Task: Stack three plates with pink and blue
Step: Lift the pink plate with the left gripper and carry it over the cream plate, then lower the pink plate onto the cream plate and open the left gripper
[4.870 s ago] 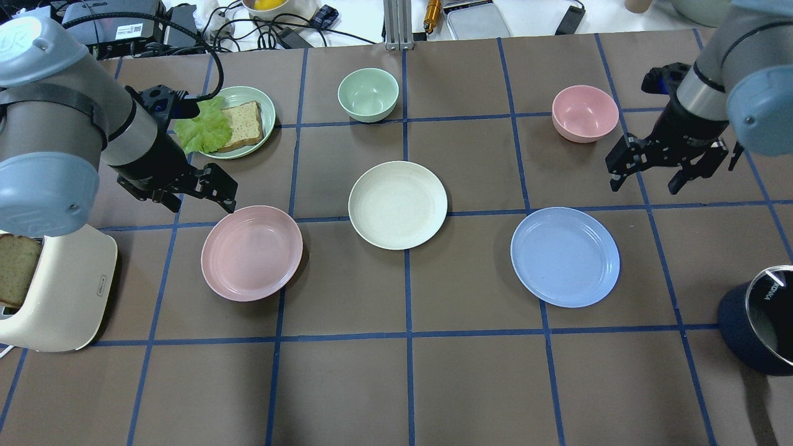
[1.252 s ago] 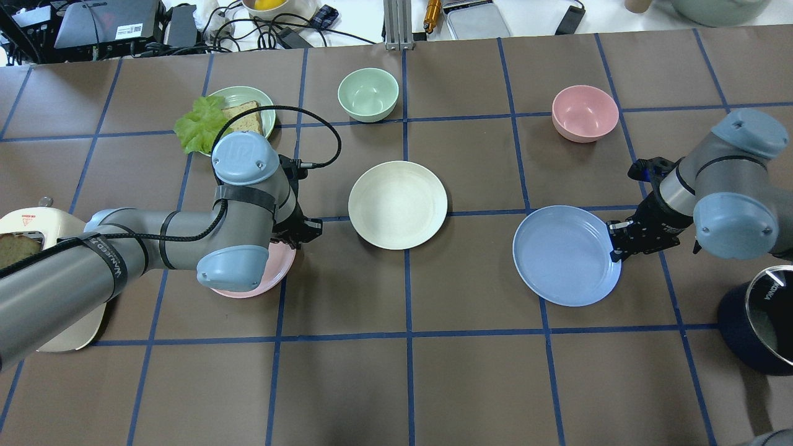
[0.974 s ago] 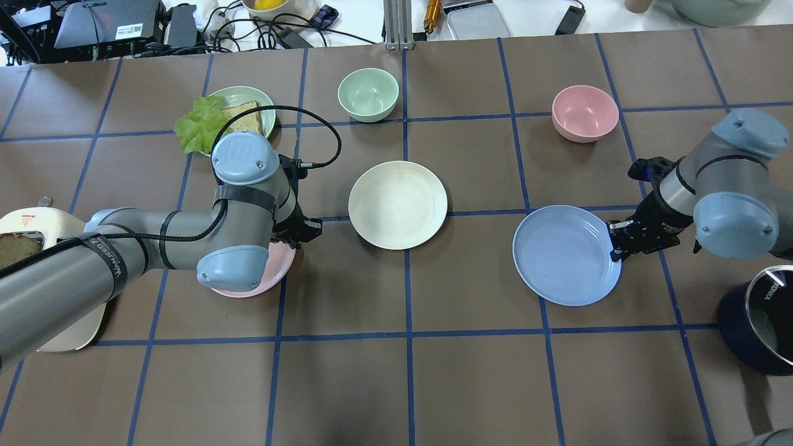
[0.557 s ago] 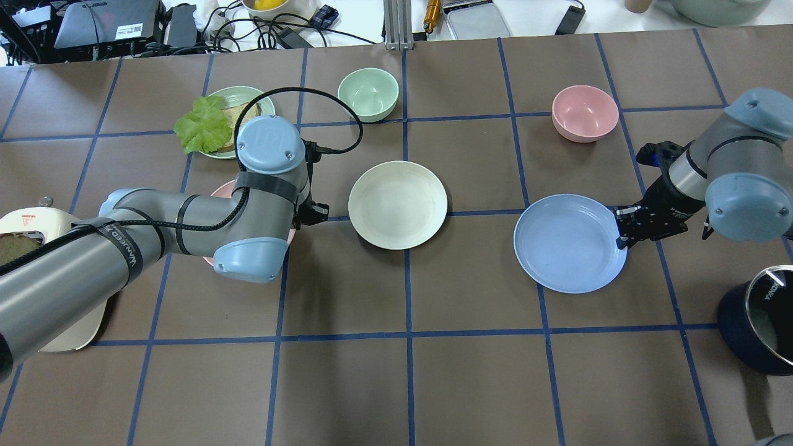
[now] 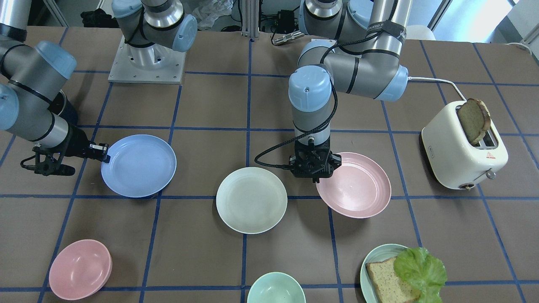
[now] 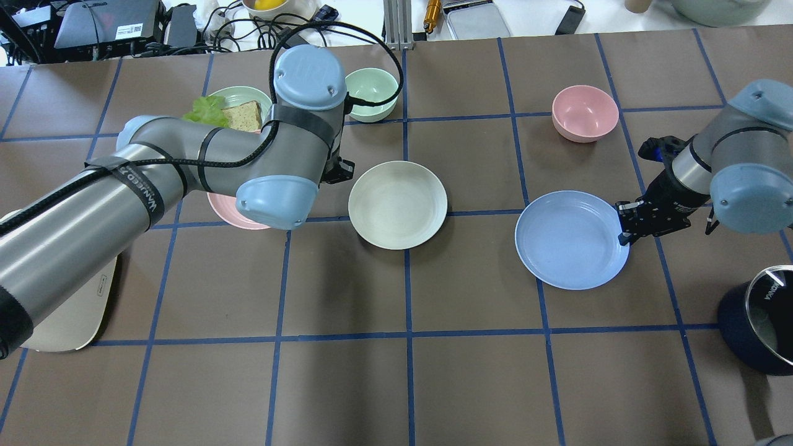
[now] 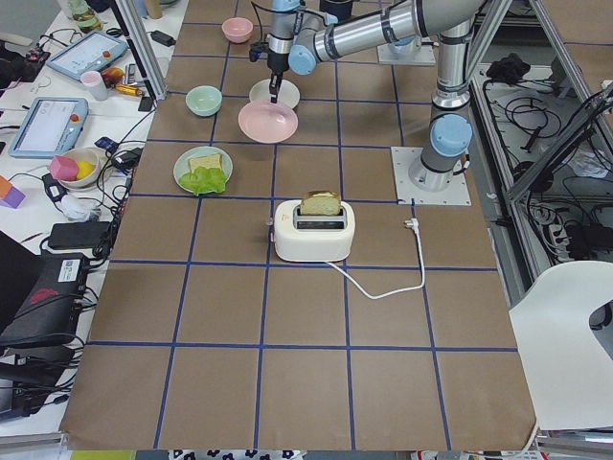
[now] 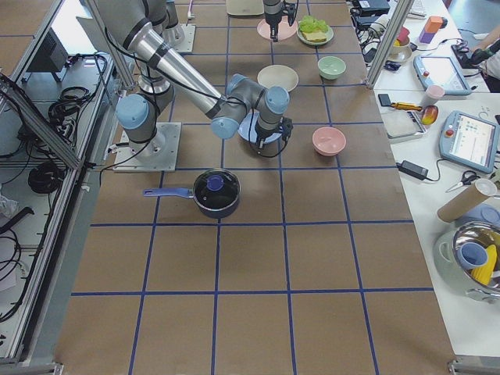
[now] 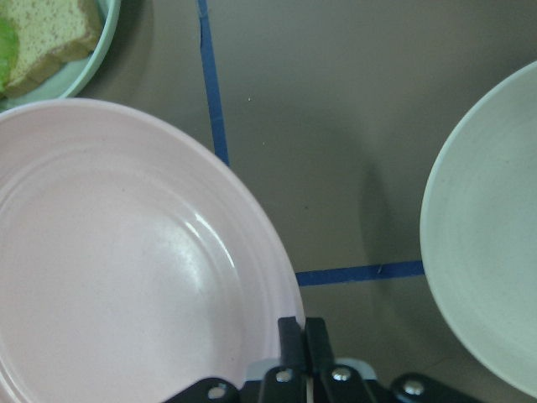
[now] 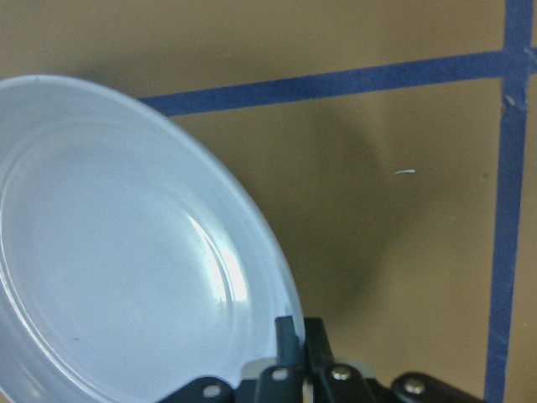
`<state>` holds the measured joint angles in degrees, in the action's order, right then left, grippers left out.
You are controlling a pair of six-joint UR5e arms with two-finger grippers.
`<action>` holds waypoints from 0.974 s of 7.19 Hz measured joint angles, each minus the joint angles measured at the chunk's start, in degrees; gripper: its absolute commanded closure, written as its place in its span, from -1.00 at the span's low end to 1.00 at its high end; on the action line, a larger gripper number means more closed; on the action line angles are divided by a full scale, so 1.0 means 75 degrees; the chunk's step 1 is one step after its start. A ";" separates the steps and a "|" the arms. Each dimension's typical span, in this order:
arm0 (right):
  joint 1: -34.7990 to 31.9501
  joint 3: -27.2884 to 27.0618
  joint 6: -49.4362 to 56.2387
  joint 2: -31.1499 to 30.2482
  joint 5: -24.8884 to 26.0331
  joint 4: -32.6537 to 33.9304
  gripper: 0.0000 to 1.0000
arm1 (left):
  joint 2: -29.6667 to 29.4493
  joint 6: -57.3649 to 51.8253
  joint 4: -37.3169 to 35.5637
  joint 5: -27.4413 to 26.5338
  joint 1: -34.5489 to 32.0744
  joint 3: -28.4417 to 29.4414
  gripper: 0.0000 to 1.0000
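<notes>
The cream-white plate (image 5: 252, 200) lies at the table's middle (image 6: 397, 205). My left gripper (image 5: 313, 174) is shut on the rim of the pink plate (image 5: 358, 185) and holds it tilted well above the table, close beside the cream plate. In the left wrist view the fingers (image 9: 291, 336) pinch the pink rim (image 9: 109, 269), with the cream plate (image 9: 495, 235) to the right. My right gripper (image 5: 103, 158) is shut on the rim of the blue plate (image 5: 139, 165), also lifted slightly. The right wrist view shows the fingers (image 10: 289, 332) clamped on the blue rim (image 10: 117, 252).
A pink bowl (image 6: 585, 113) and a green bowl (image 6: 372, 93) stand at the far side. A green plate with bread and lettuce (image 6: 238, 111) sits behind my left arm. A toaster with bread (image 5: 463, 155) and a dark pot (image 6: 759, 319) stand at the table's ends.
Both grippers came down, shut on the plate rims and lifted. The left one carried the pink plate away from the robot and toward the cream plate. The blue plate rose and shifted slightly.
</notes>
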<state>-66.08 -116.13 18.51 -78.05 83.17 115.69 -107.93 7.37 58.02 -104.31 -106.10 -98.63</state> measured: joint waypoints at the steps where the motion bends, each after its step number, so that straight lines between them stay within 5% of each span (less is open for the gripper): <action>1: -0.0001 0.0008 -0.0014 0.0000 -0.0002 0.0002 1.00 | -0.0196 0.0240 0.0327 0.0046 -0.0213 0.0470 1.00; 7: -0.0010 0.0010 -0.0054 0.0000 -0.0004 -0.0004 1.00 | -0.1501 0.1750 0.1048 0.0436 -0.1521 0.2174 1.00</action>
<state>-66.15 -116.06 18.11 -78.05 83.15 115.66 -119.19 20.49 65.88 -101.04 -117.51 -82.33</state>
